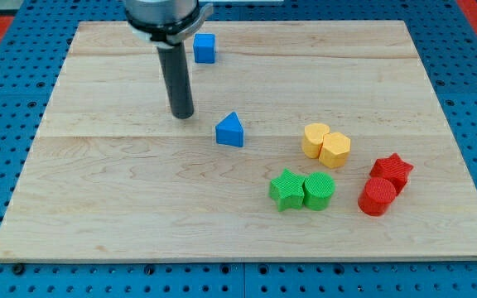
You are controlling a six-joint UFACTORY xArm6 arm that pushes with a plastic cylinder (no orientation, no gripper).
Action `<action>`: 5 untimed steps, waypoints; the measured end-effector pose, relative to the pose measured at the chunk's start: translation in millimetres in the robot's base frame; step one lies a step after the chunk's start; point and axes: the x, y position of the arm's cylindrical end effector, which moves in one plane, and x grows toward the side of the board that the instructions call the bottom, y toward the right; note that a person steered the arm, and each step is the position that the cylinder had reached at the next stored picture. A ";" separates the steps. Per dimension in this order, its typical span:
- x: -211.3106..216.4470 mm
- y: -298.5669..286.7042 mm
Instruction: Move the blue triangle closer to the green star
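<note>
The blue triangle [230,131] lies near the middle of the wooden board [98,182]. The green star [286,189] sits below and to the right of it, touching a green round block [319,191] on its right. My tip [182,114] rests on the board to the left of the blue triangle and slightly above it, a short gap away and not touching it.
A blue cube [204,48] sits near the view's top, right of the rod. Two yellow blocks [325,146] touch each other right of the triangle. A red star [392,170] and a red round block [377,198] sit at the right.
</note>
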 end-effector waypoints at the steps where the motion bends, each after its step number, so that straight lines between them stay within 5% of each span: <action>1: 24.0 50.3; 4: 97.1 85.3; 5: 94.0 51.5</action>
